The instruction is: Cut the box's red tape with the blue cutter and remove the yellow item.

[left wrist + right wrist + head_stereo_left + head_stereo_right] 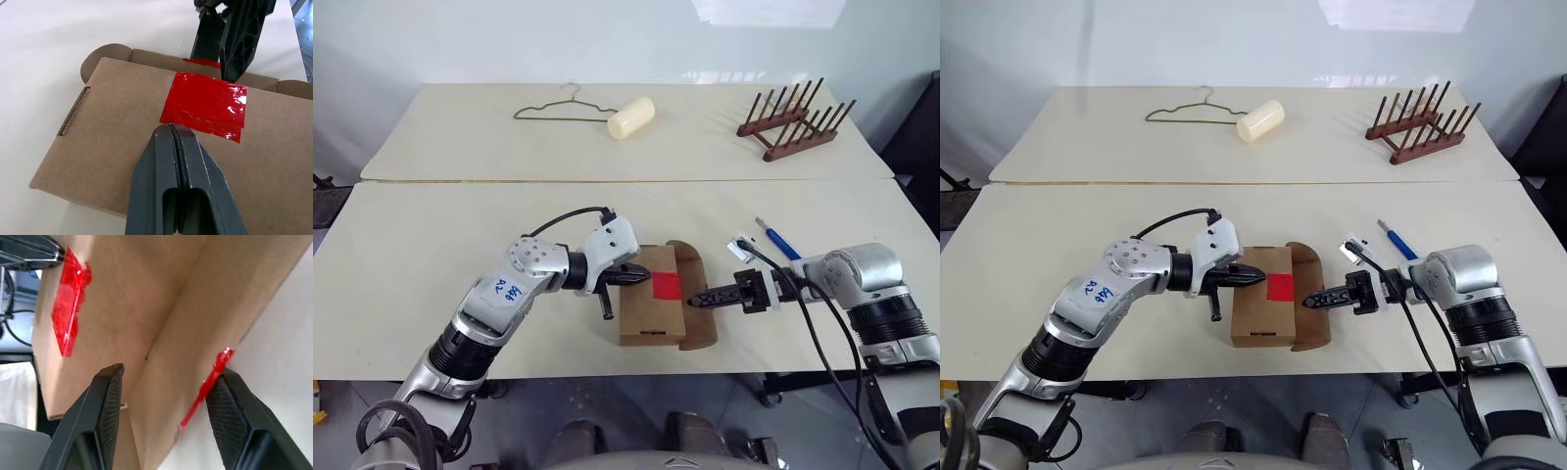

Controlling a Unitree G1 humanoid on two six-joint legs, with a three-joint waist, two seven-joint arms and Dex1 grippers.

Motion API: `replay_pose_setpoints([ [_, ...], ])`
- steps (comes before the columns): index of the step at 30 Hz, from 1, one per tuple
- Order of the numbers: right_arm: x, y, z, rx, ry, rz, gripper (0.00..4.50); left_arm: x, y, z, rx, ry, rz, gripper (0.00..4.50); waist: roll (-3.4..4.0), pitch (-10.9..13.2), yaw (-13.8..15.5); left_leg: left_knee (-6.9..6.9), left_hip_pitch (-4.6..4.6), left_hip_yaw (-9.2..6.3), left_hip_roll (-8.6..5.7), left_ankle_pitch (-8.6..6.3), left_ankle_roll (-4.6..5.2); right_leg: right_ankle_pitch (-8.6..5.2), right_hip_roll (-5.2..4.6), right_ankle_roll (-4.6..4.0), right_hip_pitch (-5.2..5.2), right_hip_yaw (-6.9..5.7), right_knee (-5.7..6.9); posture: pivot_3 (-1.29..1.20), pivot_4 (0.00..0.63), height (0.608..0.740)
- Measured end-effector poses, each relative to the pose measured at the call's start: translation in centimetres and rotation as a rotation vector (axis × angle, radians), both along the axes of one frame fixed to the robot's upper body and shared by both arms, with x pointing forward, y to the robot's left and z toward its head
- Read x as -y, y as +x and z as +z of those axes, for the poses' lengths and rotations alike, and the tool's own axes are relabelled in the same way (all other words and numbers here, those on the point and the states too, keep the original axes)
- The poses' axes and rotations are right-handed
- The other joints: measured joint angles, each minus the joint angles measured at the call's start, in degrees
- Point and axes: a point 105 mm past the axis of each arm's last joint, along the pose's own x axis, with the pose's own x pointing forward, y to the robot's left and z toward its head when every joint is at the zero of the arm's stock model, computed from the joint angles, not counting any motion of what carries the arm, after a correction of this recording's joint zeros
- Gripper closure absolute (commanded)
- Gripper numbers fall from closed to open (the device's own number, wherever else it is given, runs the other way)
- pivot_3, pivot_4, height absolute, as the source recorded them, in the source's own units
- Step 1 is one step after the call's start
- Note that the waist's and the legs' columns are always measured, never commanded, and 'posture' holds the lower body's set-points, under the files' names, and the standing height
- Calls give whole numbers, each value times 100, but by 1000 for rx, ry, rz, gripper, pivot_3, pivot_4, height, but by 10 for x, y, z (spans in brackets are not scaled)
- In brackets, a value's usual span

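**Opening the flap, tape already parted**

On the desk (431,225) the box (651,308) lies before me, its right flap (697,308) swung out. My left tool (634,275), closed and empty, presses the lid beside the red tape (666,286). My right tool (697,301), half open, straddles that flap's edge. Next I judge: pinch the flap, lift, find the yellow item. The blue cutter (776,238) lies near my right arm
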Motion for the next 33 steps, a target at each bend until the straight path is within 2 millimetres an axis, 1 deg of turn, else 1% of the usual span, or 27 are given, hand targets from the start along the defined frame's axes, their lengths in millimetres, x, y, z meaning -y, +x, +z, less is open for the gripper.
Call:
replay_pose_setpoints([
  [4,-1,1,-6,-26,39,-12,1953,0,0,0,2,-1,8,4500,-7,-4,-5,-2,7,3,1,0,-1,0,2,0,4,1,1,0,150,740],
  [8,-4,3,-10,-22,50,-12,1953,-2,1,-2,-6,4,22,4500,-38,-23,-17,-18,52,10,7,-1,-9,-1,4,-2,32,8,3,0,150,740],
  [11,-5,4,-14,-21,42,-17,2593,-2,1,-3,-9,6,25,4500,-56,-36,-23,-22,63,10,19,-5,-17,-3,5,-6,38,11,4,0,150,740],
  [12,-4,4,-15,-21,36,-22,2887,-2,1,-3,-9,6,24,4500,-56,-37,-21,-23,63,9,38,-6,-18,-3,4,-6,38,10,3,0,150,740],
  [14,-3,4,-18,-22,20,-27,3670,-2,1,-3,-10,6,21,4500,-55,-38,-11,-28,63,11,45,-8,-22,-5,7,-10,36,9,3,0,150,740],
  [15,-4,2,-19,-25,9,-12,3984,-2,1,-3,-11,6,21,4500,-58,-41,-11,-32,65,11,48,-9,-24,-6,11,-11,35,8,2,0,150,740],
  [16,-6,1,-20,-31,2,-3,4328,-3,1,-3,-14,8,24,4500,-75,-56,-12,-34,67,11,55,-10,-28,-8,18,-15,36,6,2,0,150,740],
  [17,-7,0,-21,-37,4,0,4443,-3,1,-4,-17,9,25,4500,-95,-67,-11,-34,68,10,60,-11,-31,-10,22,-19,38,4,1,0,150,740],
  [18,-8,0,-21,-44,3,-2,4443,-3,1,-5,-19,9,25,4500,-118,-81,-7,-34,68,10,63,-10,-33,-11,24,-20,39,3,-1,0,150,740],
  [20,-9,1,-22,-44,1,-9,4443,-3,1,-6,-23,9,27,4500,-136,-92,-3,-33,71,10,65,-12,-35,-12,21,-22,38,8,-3,0,150,740],
  [23,-11,0,-22,-48,3,-9,4443,-3,1,-6,-23,9,28,4500,-134,-92,-3,-35,75,7,68,-17,-44,-18,13,-34,37,8,-8,0,150,740],
  [26,-8,1,-20,-51,-9,-21,4443,-3,1,-6,-22,8,27,4500,-131,-91,0,-36,76,3,71,-19,-49,-23,1,-44,34,8,-7,0,150,740],
  [28,-4,0,-15,-60,-17,-32,4443,0,1,-5,-21,-3,21,4500,-108,-76,9,-36,72,4,67,-19,-48,-24,0,-44,30,8,-7,0,150,740],
  [29,0,0,-12,-77,-29,-44,4443,3,2,-4,-24,-17,13,4500,-81,-61,43,-35,64,3,58,-16,-42,-23,-6,-44,23,8,-6,0,150,740],
  [32,18,0,-2,-104,-84,-85,4443,19,3,-3,-24,-62,-27,4500,-8,-23,188,-35,31,1,30,-7,-22,-21,-19,-40,-1,8,-7,0,150,740],
  [33,23,1,4,-98,-105,-99,4443,24,3,-2,-19,-70,-39,4500,1,-17,203,-34,19,-3,21,-5,-17,-20,-22,-38,-10,9,-7,0,150,740],
])
